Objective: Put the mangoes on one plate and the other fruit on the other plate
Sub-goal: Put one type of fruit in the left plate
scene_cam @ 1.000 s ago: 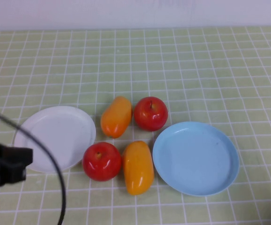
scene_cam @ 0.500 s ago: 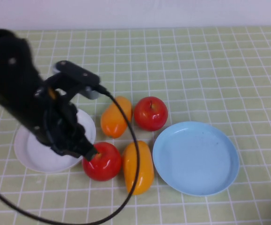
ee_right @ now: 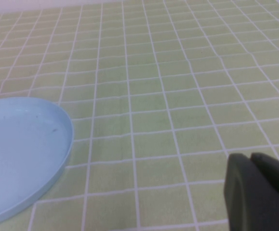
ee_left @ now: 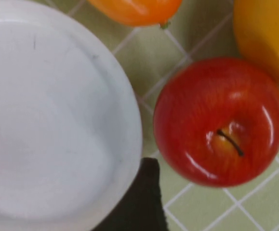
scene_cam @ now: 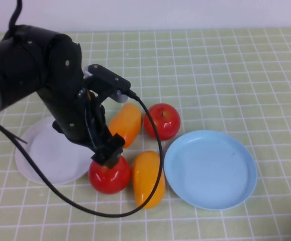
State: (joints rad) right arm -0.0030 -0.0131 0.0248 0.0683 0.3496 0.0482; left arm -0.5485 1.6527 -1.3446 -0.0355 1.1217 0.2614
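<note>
Since a second ago, left arm swung in from the tabletop edge to hover over the near apple.

Nearest, the left gripper (scene_cam: 108,149) hangs just above the near apple (scene_cam: 109,173), beside the white plate (scene_cam: 44,155), lined up for a short carry; its jaws are wide open. The near mango (scene_cam: 148,178) touches that apple, close to the light blue plate (scene_cam: 210,168). Farther: second mango (scene_cam: 125,124), second apple (scene_cam: 161,121). The right gripper (ee_right: 259,192) idles to the near right of the blue plate, jaws unclear.
</note>
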